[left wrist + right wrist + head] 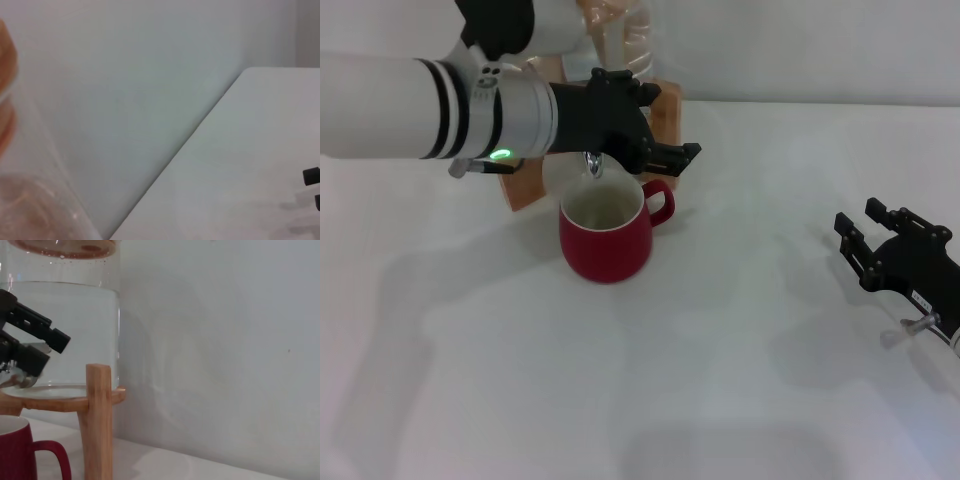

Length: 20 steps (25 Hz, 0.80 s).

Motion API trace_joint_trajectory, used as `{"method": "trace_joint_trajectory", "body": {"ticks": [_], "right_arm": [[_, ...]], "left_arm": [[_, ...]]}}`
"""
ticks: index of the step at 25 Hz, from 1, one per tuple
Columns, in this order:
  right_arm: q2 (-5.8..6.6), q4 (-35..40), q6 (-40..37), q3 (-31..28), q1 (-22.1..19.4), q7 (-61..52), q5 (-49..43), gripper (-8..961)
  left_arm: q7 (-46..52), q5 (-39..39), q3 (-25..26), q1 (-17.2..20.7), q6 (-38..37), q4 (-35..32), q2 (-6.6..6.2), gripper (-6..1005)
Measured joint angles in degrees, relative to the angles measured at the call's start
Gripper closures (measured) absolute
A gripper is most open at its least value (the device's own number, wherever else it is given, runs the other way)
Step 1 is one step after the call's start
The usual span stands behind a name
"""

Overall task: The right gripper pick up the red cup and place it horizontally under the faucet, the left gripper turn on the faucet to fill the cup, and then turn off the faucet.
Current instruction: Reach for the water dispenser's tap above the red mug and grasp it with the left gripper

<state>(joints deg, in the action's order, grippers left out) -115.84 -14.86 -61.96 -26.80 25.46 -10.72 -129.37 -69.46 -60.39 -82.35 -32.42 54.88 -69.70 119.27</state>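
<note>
Fingers of left gripper [660, 150] set about faucet [593, 164], black prongs close around its top; open, not pinching it. Directly beneath spout, red cup [607, 232] upright on white table [740, 330], handle turned toward robot's right, cream inside showing. Behind, clear water jug [75, 330] on wooden stand [98, 415]. Well apart on robot's right, right gripper [873, 232] low over table, prongs spread, holding nothing.

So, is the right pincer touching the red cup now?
Apart. The head view shows the right pincer far to the right of the red cup, with bare table between them.
</note>
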Motion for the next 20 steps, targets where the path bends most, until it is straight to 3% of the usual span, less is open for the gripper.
{"method": "trace_joint_trajectory", "body": {"ticks": [7,20], "right_arm": [[0.01,0.05,-0.02,-0.02,-0.08,0.00,0.00,559],[0.09,0.10,-0.09,-0.12,-0.06,0.00,0.00,559]], "left_arm": [[-1.13,-0.05,-0.10,-2.26,-0.63,2.59,0.01,123],[-0.81,-0.09,-0.09,-1.63,-0.38,2.16,0.09,123]]}}
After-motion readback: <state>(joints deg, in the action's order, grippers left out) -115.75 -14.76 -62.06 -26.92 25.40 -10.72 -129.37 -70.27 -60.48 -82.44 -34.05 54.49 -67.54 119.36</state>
